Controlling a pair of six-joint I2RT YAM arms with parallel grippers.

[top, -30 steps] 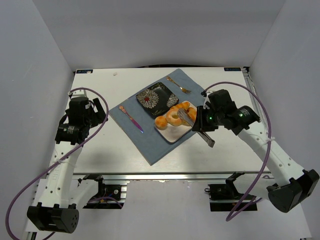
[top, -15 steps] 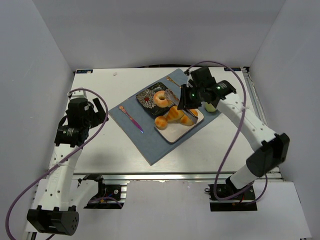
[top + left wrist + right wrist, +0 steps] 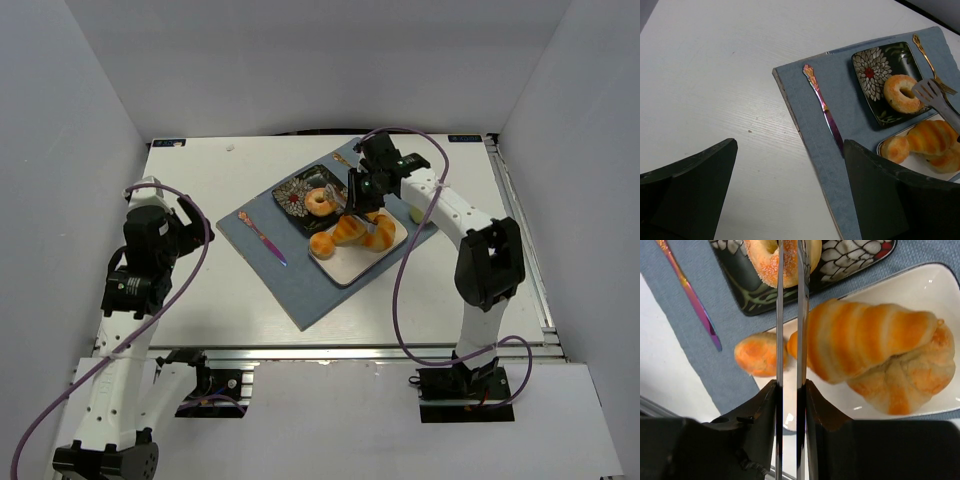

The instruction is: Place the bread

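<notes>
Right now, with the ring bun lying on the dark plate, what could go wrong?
The tongs in the right hand have their tip at the edge of the bread on the dark plate. Whether they have let go is unclear, so pulling away might drag it off. The tongs also pass over the rolls on the white tray, so a low retreat could knock one.

The bread [image 3: 902,93] is golden-brown with a pale ring round its hole. The plate [image 3: 871,75] is black, patterned with white petals (one flower has a red heart). The rolls [image 3: 870,342] are banded orange and gold, and the dish [image 3: 920,285] is white. The small bun [image 3: 757,354] is a deeper orange. The cloth [image 3: 850,115] is slate blue, the knife [image 3: 826,112] shimmers pink to violet, the fork [image 3: 927,57] is gold, the tongs [image 3: 937,100] are silver and the bench [image 3: 715,75] is white.
</notes>
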